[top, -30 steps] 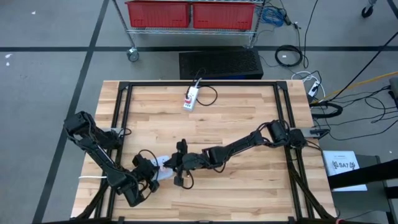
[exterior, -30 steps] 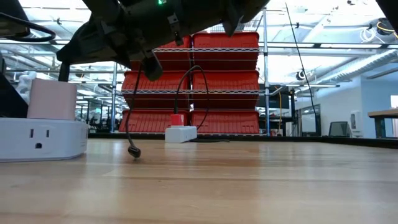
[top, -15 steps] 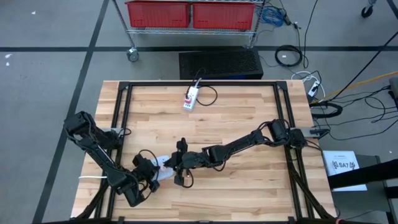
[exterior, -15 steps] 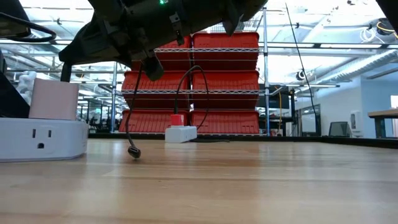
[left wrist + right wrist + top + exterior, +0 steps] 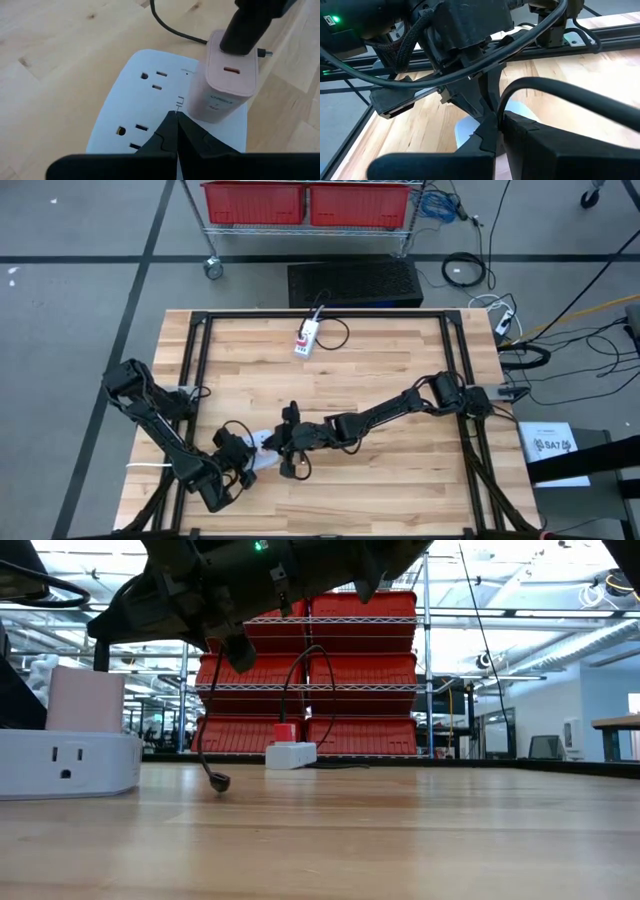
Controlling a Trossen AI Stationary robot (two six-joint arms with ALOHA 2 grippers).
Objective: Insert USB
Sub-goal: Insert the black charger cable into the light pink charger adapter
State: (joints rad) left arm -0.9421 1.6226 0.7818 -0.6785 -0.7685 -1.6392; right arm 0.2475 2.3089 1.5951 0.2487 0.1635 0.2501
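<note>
A white power strip (image 5: 135, 100) lies flat near the table's near edge (image 5: 262, 452), with a pink charger block (image 5: 225, 85) plugged upright into it (image 5: 85, 700). The block's orange USB port (image 5: 233, 70) faces up. My left gripper (image 5: 176, 120) is shut, with its tips on the strip beside the block. My right gripper (image 5: 499, 122) is shut on a black USB cable (image 5: 560, 90) and hovers just above the block (image 5: 287, 442). The cable's black plug hides the block's far top edge. A small plug tip (image 5: 265, 52) shows beside that plug. My left gripper presses its shut fingertips down on the power strip's top face (image 5: 170, 107), next to the pink block, coming from above and the near left. The strip lies flat on the table. My right gripper pinches the black cable (image 5: 504, 107) between its two fingers. The cable arches up and back over the gripper, and a slack length hangs down to the table (image 5: 217, 780).
A second white power strip with a red part (image 5: 307, 338) lies near the table's far edge, with its cord curled beside it. Black frame rails (image 5: 455, 370) run along the table's sides. Bare wood lies to the right (image 5: 400, 470). Red bins stand on shelves beyond the table.
My right gripper has shifted slightly over the pink block, and the hanging cable end has swung a little with it. The left gripper and the strip have stayed put.
</note>
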